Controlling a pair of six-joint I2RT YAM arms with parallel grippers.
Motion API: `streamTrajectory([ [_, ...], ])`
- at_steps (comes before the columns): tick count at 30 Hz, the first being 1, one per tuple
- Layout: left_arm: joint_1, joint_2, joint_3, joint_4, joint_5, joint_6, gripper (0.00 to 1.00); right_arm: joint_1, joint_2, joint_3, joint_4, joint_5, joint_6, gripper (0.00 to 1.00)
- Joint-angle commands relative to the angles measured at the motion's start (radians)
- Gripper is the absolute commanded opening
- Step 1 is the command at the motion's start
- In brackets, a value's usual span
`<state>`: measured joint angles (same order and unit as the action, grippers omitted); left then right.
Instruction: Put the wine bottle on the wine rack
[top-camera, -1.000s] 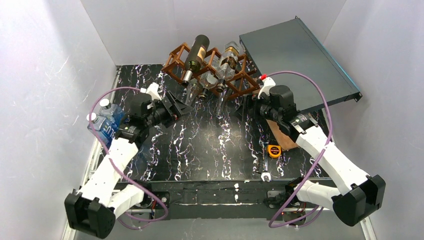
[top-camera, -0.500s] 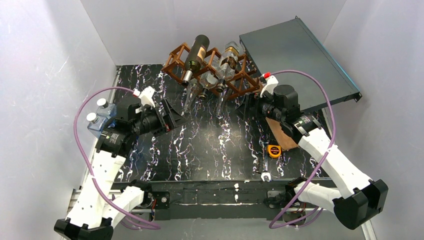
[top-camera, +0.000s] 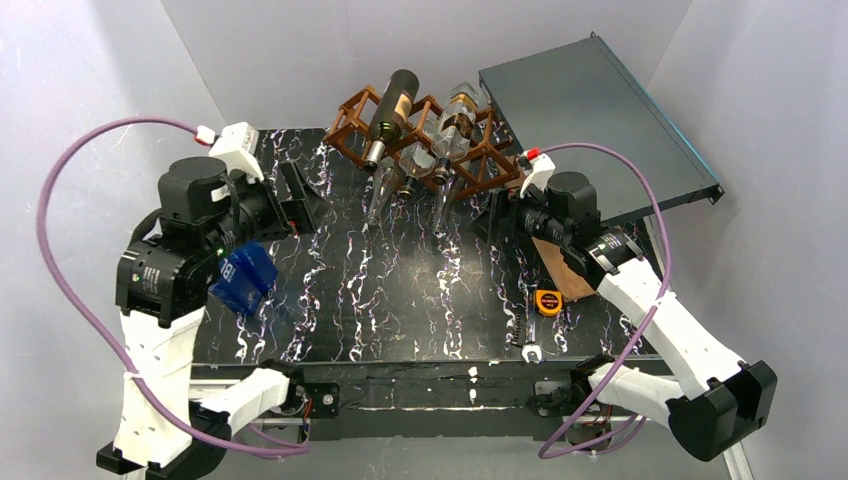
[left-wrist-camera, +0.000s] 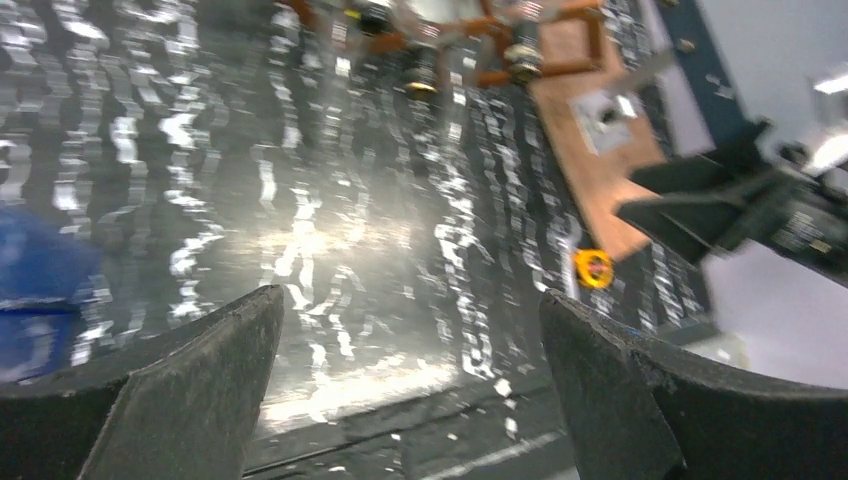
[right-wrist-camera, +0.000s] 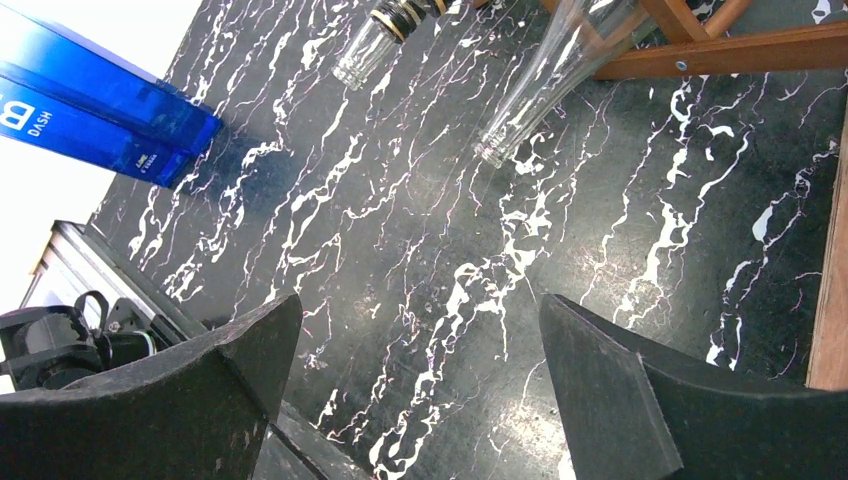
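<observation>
The reddish-brown wine rack (top-camera: 430, 140) stands at the back middle of the table. A dark wine bottle (top-camera: 392, 110) lies on its top row, beside a clear bottle (top-camera: 458, 118). More clear bottles sit in lower openings with necks pointing forward (top-camera: 382, 198). My left gripper (top-camera: 296, 196) is open and empty, raised left of the rack. My right gripper (top-camera: 497, 215) is open and empty, just right of the rack's front. In the right wrist view my gripper (right-wrist-camera: 420, 310) is above bare table, with a clear bottle neck (right-wrist-camera: 545, 80) and a rack bar (right-wrist-camera: 720, 50) beyond. The left wrist view is blurred; its gripper (left-wrist-camera: 410, 310) is open.
A large dark grey panel (top-camera: 600, 120) leans at the back right. A brown board (top-camera: 562, 272), a yellow tape measure (top-camera: 548, 300) and a small metal tool (top-camera: 525, 330) lie at the front right. A blue bottle pack (top-camera: 243, 280) sits partly under my left arm.
My left arm has risen and swung back to the left, away from the rack, its gripper still open. The blue pack now shows below it. The right arm has barely moved.
</observation>
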<state>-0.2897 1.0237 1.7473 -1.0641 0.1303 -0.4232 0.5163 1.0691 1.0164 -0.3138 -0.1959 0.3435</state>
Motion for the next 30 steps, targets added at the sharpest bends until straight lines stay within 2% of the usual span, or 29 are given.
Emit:
streamTrajectory([
  [1,0.006,0.035,0.09,-0.149,-0.339,0.111,0.98,-0.005,-0.036,0.007,0.018,-0.028,0.003,0.99],
  [10,0.005,0.128,0.188,-0.21,-0.746,0.139,0.98,-0.001,-0.028,0.015,0.007,-0.029,0.02,0.98],
  [16,0.019,0.199,0.173,-0.18,-0.913,0.165,0.98,0.001,-0.017,0.02,0.012,-0.011,0.033,0.98],
  [21,0.088,0.219,0.143,-0.134,-0.927,0.174,0.98,0.001,-0.022,0.02,0.006,0.012,0.033,0.98],
  [30,0.262,0.22,0.001,-0.058,-0.776,0.12,0.98,0.002,-0.037,0.008,0.004,0.02,0.042,0.98],
])
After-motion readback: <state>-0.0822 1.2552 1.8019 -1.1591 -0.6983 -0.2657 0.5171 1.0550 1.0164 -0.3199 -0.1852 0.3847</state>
